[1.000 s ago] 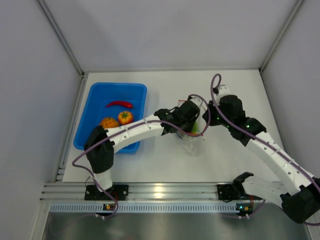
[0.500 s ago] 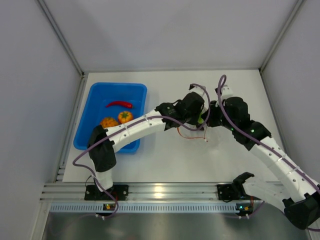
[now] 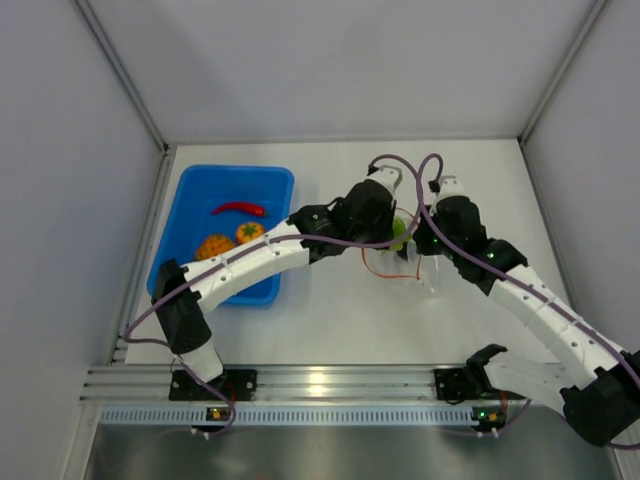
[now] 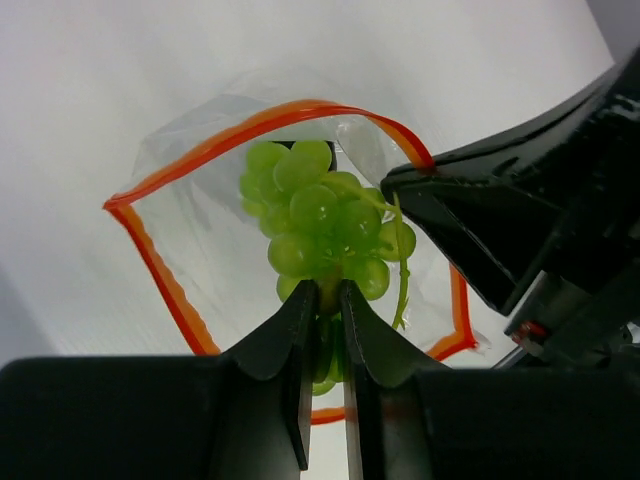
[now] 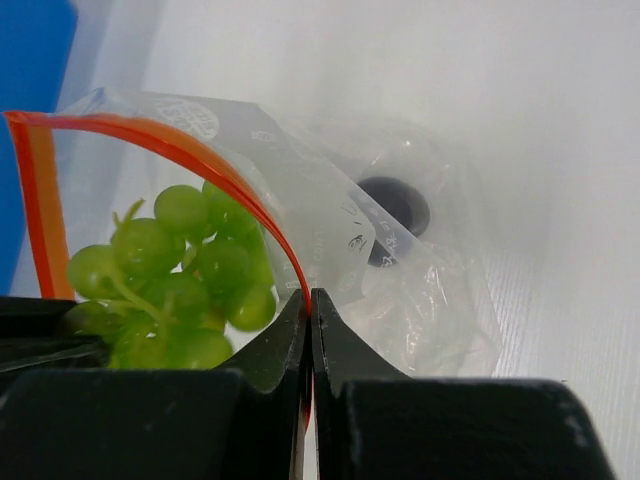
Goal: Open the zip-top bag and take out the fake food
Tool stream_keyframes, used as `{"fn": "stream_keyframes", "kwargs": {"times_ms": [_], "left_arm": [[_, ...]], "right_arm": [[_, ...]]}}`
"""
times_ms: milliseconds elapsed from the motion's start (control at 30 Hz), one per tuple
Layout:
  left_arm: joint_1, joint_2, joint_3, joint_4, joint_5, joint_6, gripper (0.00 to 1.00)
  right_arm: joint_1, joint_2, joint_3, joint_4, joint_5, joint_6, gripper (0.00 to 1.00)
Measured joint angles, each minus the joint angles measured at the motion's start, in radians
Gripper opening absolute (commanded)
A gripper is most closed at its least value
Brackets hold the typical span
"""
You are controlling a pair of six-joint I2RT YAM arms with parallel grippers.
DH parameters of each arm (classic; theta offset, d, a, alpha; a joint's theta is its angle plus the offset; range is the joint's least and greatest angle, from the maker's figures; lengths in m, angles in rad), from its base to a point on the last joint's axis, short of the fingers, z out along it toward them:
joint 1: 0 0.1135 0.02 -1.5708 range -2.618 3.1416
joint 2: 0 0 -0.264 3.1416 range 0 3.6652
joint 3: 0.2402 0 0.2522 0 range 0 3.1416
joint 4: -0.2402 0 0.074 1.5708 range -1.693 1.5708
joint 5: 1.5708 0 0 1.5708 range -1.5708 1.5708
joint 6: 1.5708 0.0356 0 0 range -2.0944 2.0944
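left tool point(image 4: 320, 292) pinches grape bunch point(image 4: 315, 215), right tool point(image 5: 308, 298) pinches zip-top bag point(image 5: 330, 190) rim; pull bunch straight up, hold rim steady.

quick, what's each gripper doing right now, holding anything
left gripper: fingers closed on the green grapes.
right gripper: fingers closed on the zip-top bag, pinching its orange zip edge.

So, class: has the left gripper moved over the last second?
Yes: the left gripper moved up the top view, toward the back wall, judged against the fixed blue rectangular plastic tray.
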Motion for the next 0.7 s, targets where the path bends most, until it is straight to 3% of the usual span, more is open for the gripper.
{"fn": "stream_keyframes", "kwargs": {"times_ms": [333, 700], "left_arm": [[0.02, -0.132, -0.078, -0.009, -0.01, 0.011, 0.0], [0.137, -0.262, -0.154, -0.089, -0.165, 0.019, 0.0]], "right_arm": [[0.0, 0.005, -0.004, 0.001, 0.047, 0.008, 0.0], [-0.005, 0.005, -0.004, -0.001, 0.062, 0.008, 0.0]]}}
